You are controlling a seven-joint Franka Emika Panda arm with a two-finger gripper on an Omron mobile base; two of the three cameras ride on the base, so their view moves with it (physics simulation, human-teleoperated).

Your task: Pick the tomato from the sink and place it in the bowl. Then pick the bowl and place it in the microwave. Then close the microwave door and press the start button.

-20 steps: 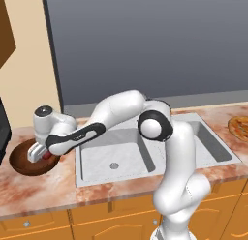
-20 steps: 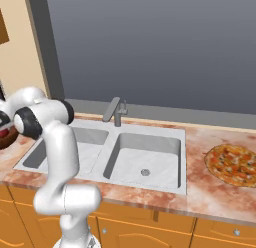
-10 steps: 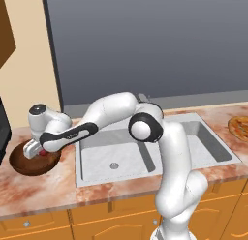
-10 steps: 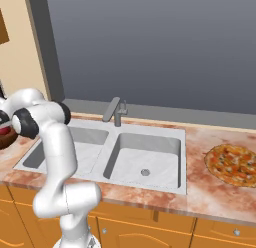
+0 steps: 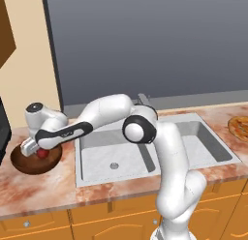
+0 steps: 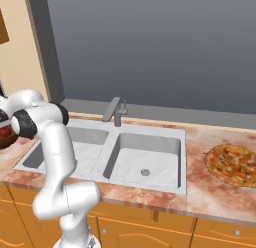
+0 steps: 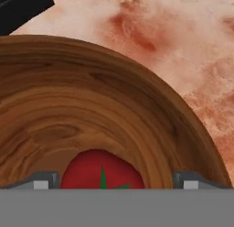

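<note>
The brown wooden bowl (image 5: 29, 162) stands on the marbled counter left of the sink (image 5: 145, 147). The red tomato (image 5: 42, 153) lies inside it, and in the hand view the tomato (image 7: 101, 172) rests on the bowl's (image 7: 91, 107) grained bottom. My gripper (image 5: 32, 148) hovers low over the bowl, open. Its fingertips (image 7: 43, 181) stand wide on either side of the tomato, with a clear gap on the right side. In the right base view the bowl (image 6: 5, 141) peeks out at the far left behind my arm. The microwave's body is out of view.
A black panel (image 5: 3, 130) shows at the far left edge, close beside the bowl. The grey faucet (image 6: 116, 111) stands behind the double sink (image 6: 145, 154). A pizza (image 6: 231, 164) lies on the counter at the right. A wooden cabinet corner hangs upper left.
The jaws have spread wider and the tomato now lies free in the bowl. The hand has shifted slightly left over the bowl.
</note>
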